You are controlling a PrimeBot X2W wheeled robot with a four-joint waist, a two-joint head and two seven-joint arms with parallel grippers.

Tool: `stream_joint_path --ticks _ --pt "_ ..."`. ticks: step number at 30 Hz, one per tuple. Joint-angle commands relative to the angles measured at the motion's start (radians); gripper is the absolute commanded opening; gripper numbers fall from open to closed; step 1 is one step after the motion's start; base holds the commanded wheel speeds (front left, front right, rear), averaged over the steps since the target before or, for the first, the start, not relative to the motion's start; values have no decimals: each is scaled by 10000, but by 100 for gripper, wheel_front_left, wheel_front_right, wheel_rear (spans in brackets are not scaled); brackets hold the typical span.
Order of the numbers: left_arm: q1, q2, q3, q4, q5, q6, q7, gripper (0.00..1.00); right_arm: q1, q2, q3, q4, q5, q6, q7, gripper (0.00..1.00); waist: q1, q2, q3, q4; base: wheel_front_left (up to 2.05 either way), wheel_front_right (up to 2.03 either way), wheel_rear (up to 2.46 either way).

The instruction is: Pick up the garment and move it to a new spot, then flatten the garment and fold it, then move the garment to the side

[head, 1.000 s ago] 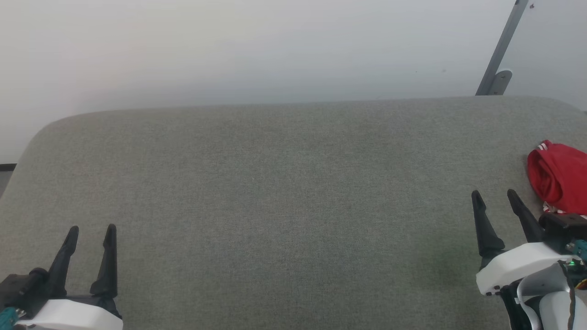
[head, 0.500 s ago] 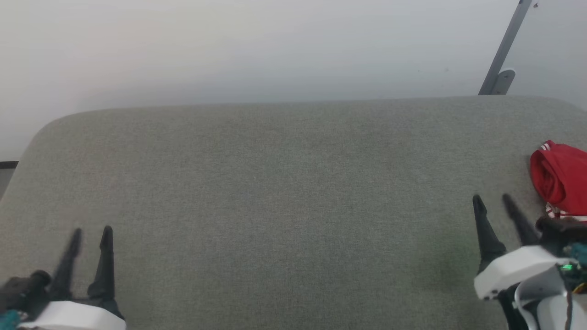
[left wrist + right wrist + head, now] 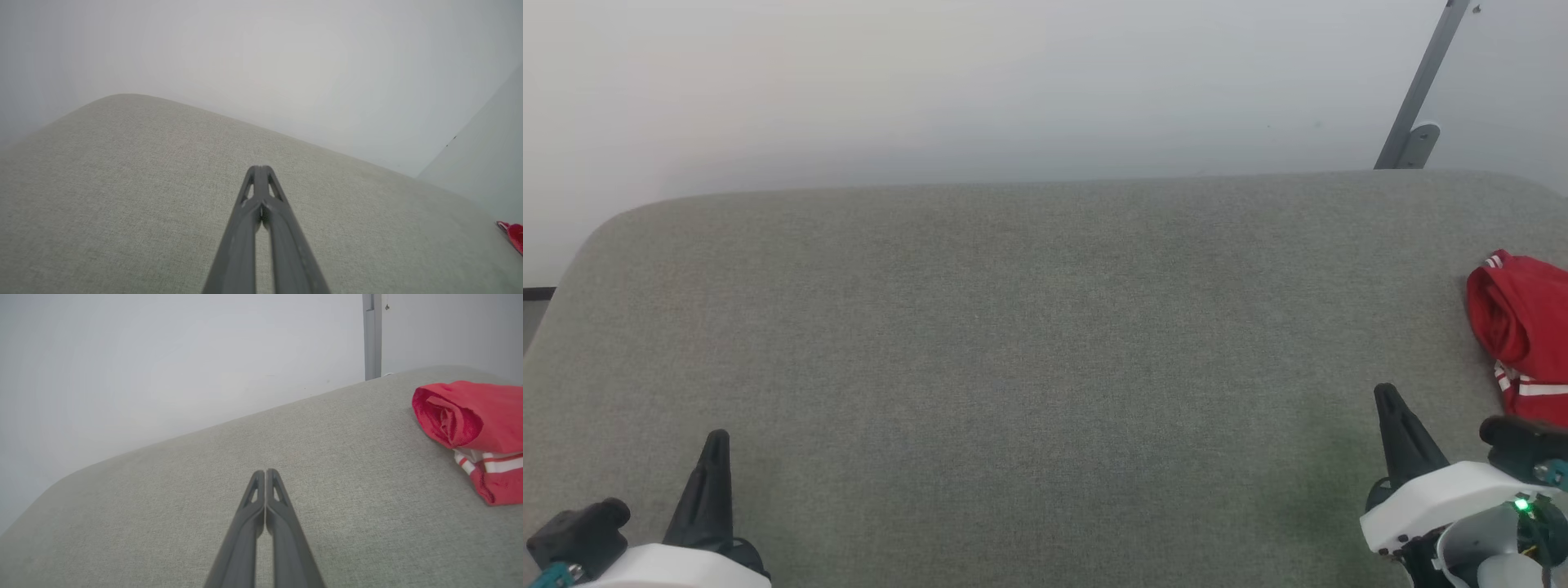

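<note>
in the head view a grey fabric-covered tabletop [image 3: 1013, 343] with rounded corners stretches up to a pale wall [image 3: 931, 82]. the left hand [image 3: 717, 445] sits at 7 o'clock, its two dark fingers pressed together into a single point with nothing between them; its own wrist view shows the tips meeting over bare fabric. the right hand [image 3: 1388, 400] sits at about 4 o'clock, fingers likewise pressed together and empty, a small green light glowing on its white housing.

the garment [image 3: 1523, 327] lies at 3 o'clock, at the tabletop's right edge and cut off by the frame. it is folded into a compact bundle, a rolled red fold on top and red-white striped trim below. it lies near the right hand, at about 2 o'clock from the fingertips, and apart from them. in the right wrist view it lies at 2 o'clock. a grey metal strut [image 3: 1417, 90] leans against the wall at 1 o'clock.
</note>
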Motion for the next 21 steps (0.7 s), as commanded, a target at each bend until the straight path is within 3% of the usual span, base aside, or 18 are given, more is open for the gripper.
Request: stream_joint_path --ticks 1,21 --pt "-316 63 72 -119 -330 -5 61 0 -246 -23 -68 -192 313 0 28 0 0 -1 0 0 0 0 0" --pt "-694 -451 100 23 -2995 -12 893 0 -298 181 -136 -224 3339 0 473 0 0 -1 5 4 0 0 0"
